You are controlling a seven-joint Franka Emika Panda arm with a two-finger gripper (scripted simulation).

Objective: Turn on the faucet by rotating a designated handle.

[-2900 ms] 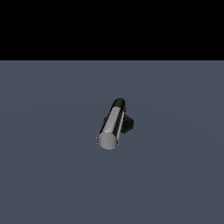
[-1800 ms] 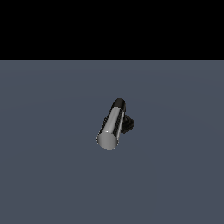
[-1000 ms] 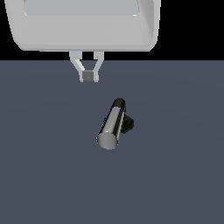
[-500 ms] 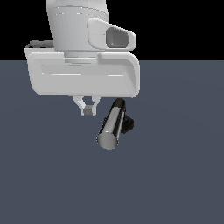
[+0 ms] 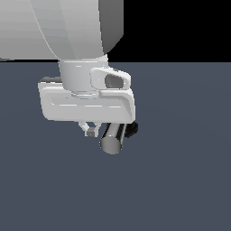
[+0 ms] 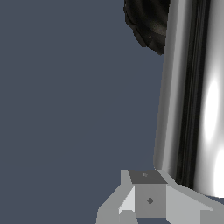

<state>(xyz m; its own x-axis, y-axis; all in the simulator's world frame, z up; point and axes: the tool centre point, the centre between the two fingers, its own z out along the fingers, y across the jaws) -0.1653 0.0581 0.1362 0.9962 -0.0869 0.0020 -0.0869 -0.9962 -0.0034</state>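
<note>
Big white gripper [image 5: 91, 131] low over the dark grey-blue floor [image 5: 180, 171], its broad pale body filling the middle of the exterior view, the arm's thick white link rising above it against the black backdrop. Two short fingers poking down under the body, close together, gap between them small; nothing seen clamped there. Whether fully closed or a sliver apart: cannot tell from either view.

Faucet [image 5: 131, 129] just to the exterior view's right of those fingers, its upper part hidden behind the gripper body. Only a small piece of black showing at the right lower corner of the gripper. Handle [image 5: 112, 139] lying as a shiny chrome cylinder, flat grey round end turned toward the camera and slightly down-left, upper part of the bar covered by the gripper. Fingers just beside the handle on its left side in the exterior view, near its free end; contact not certain.

Wrist view: handle [image 6: 194, 96] large and bright, running lengthwise along one edge of the picture, strong white highlights and dark streaks along its length. Black ribbed round base [image 6: 146, 22] at the far end of the bar, partly cut by the picture edge. One grey fingertip [image 6: 146, 199] in the foreground, its blocky pad right against or just short of the chrome surface; second finger not clearly separable. Rest of that view plain grey-blue floor [image 6: 65, 109].
</note>
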